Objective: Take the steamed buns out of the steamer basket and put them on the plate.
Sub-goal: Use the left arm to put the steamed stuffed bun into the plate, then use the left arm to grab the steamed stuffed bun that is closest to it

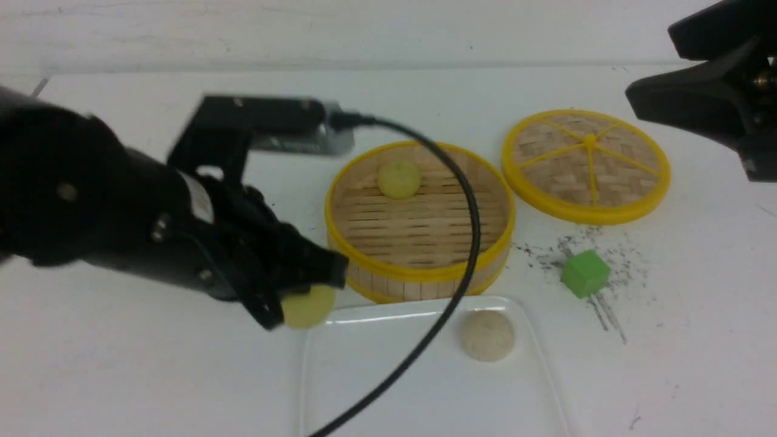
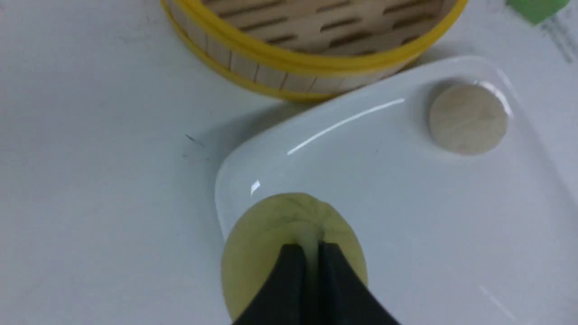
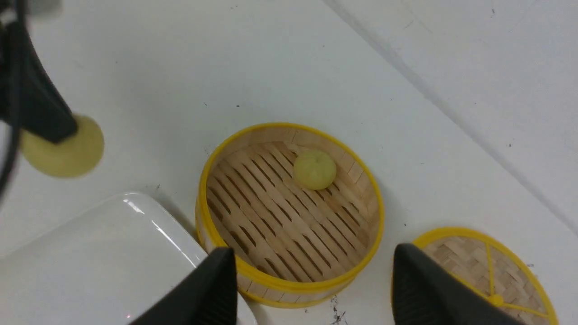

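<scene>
Front view shows the white table point(image 1: 121, 376) carrying everything, with the plate point(image 1: 485, 400) at its near edge and the steamer basket point(image 1: 419, 276) just beyond the plate's far rim.

The woven lid point(image 1: 586, 167) lies flat toward the table's far right, apart from the basket.

The left gripper point(image 1: 303, 291) reaches in from the left, its fingers clenched on the held yellow bun point(image 1: 315, 309) and pinching it at the crown. That grip hangs at the plate's far left corner. In the left wrist view the bun point(image 2: 271, 234) straddles the rim there, part over the plate point(image 2: 406, 216) and part over bare table. I judge the coming move turns on this: the plate's open floor lies inward from the fingers, toward its middle, so a short carry that way should come before release.

The right gripper point(image 3: 311, 289) hangs high well to the right of the basket with its jaws spread and nothing between them. The left looks the nearer arm for the other yellow bun point(image 1: 399, 179), which sits against the basket's far wall.

The beige bun point(image 1: 487, 335) rests on the plate near its far right corner, well apart from the held one, so it should not obstruct. Being round, the buns offer no long axis.

A black cable point(image 1: 467, 206) arcs across the basket and plate.

The green cube point(image 1: 584, 274) sits right of the basket, clear of both.
</scene>
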